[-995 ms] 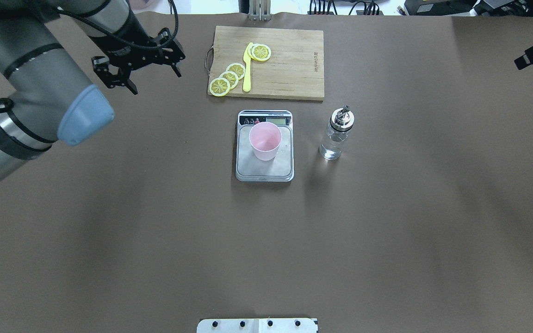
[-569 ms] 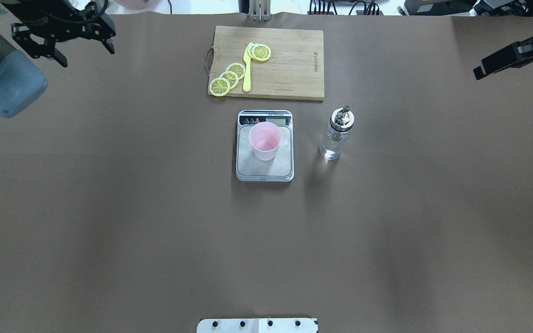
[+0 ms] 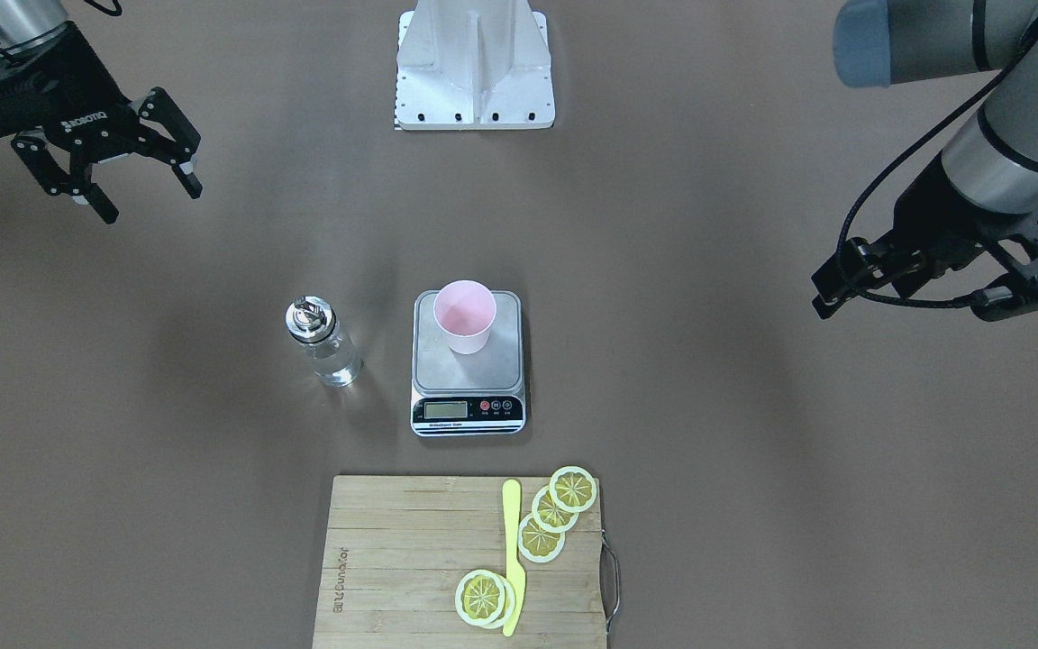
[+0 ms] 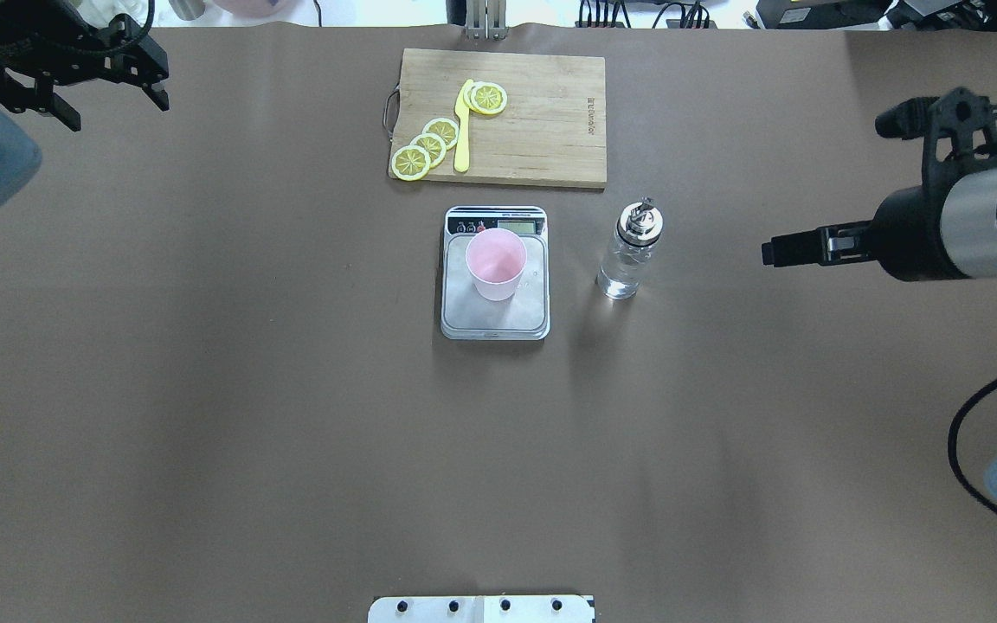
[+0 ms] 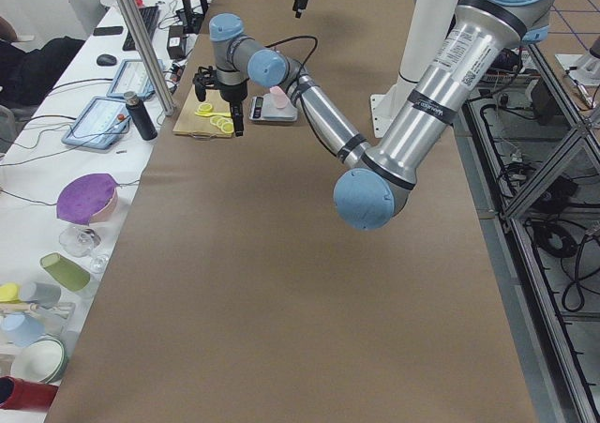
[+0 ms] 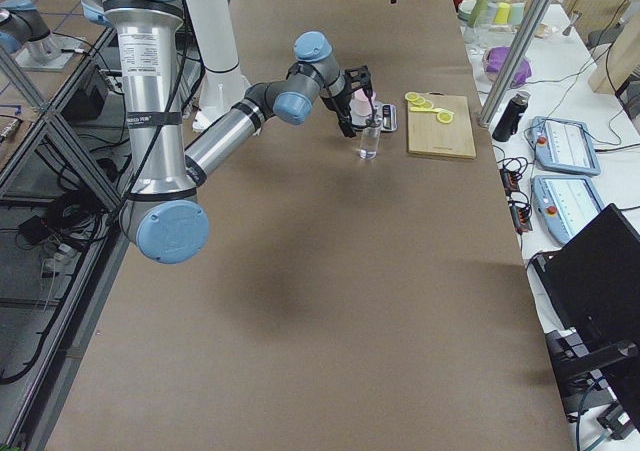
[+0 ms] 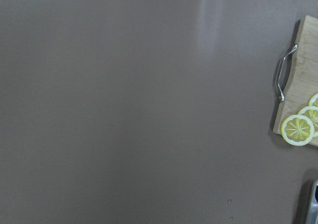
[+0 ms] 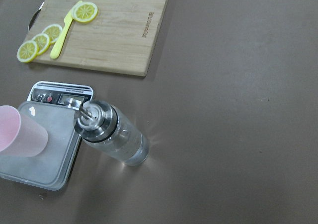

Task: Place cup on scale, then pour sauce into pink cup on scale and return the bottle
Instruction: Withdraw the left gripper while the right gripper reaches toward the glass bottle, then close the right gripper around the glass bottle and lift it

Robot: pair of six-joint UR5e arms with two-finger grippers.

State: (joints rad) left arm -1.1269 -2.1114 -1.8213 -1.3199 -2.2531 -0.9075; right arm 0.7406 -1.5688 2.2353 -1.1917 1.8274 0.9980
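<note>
At centre frame in the overhead view, the cup (image 4: 496, 264) stands upright on the scale (image 4: 485, 318), whose display is too small to read. Just to the right, apart from it, the bottle (image 4: 628, 253) stands on the worktop (image 4: 291, 415); the level of its clear sauce (image 4: 621, 272) is hard to make out. Beyond lies a cutting board (image 4: 542, 130) with lemon slices (image 4: 429, 147). At upper left the left gripper (image 4: 118, 111) is partly cut off, its fingers spread and empty. The right gripper (image 3: 150, 198), upper left in the front-facing view, also has its fingers spread.

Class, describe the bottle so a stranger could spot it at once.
Find the wooden cutting board with lemon slices; next to it lies the scale bearing a pink cup. The bottle stands on the table beside the scale: clear glass, shiny silver cap.
</note>
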